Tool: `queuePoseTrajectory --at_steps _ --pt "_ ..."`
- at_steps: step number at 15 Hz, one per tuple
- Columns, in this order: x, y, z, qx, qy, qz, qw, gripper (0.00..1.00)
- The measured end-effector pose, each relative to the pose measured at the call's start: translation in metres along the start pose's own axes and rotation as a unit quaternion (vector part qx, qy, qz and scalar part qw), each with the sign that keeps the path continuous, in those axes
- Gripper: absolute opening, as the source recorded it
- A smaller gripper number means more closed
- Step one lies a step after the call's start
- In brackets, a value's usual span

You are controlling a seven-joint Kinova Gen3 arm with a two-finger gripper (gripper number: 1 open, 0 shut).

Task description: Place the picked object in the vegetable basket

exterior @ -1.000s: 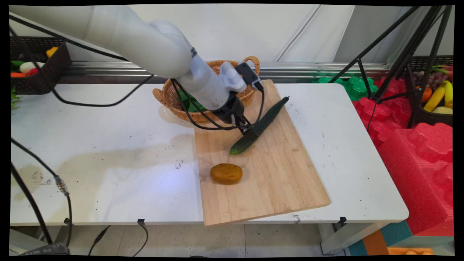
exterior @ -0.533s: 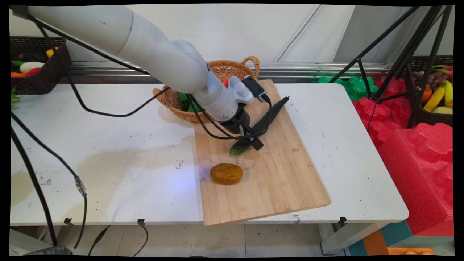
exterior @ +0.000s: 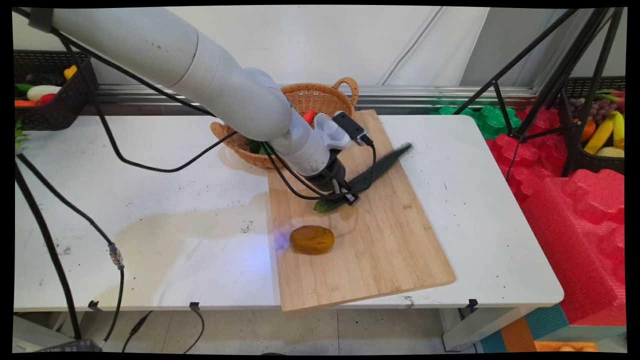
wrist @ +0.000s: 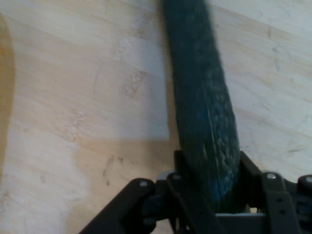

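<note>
The tool is closed around the cucumber near its lower, blunt end, with one finger on each side of the body; in the hand view the cucumber runs straight up out of the gap between the fingers, so the grip is across the narrow width and not along the length. The cucumber lies at a slant on the board, its gripped end toward the middle of the board and its thin tip reaching past the board's right edge over the counter. Because the grip sits close to one end, the long free part hangs unsupported away from the tool and appears to rest on or just above the wood; which of the two cannot be determined. A brown potato lies on the board nearer the camera, apart from the cucumber. A wicker basket holding green and red items stands behind the arm, touching or overlapping the board's far left corner.
</note>
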State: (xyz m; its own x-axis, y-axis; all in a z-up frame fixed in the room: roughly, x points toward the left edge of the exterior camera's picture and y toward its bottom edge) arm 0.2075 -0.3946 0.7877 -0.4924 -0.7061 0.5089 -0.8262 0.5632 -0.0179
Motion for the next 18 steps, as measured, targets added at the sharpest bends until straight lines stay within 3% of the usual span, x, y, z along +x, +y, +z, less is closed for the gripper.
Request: queuePoseTrajectory --at_steps 4,11,18 --pt "0.001 0.0 -0.02 0.009 0.015 0.001 0.9998 0.0" --pt "0.01 -0.003 -0.089 0.021 0.051 0.027 0.9981 0.0" --pt "-0.004 -0.021 -0.144 0.027 0.055 0.044 0.9971 0.0"
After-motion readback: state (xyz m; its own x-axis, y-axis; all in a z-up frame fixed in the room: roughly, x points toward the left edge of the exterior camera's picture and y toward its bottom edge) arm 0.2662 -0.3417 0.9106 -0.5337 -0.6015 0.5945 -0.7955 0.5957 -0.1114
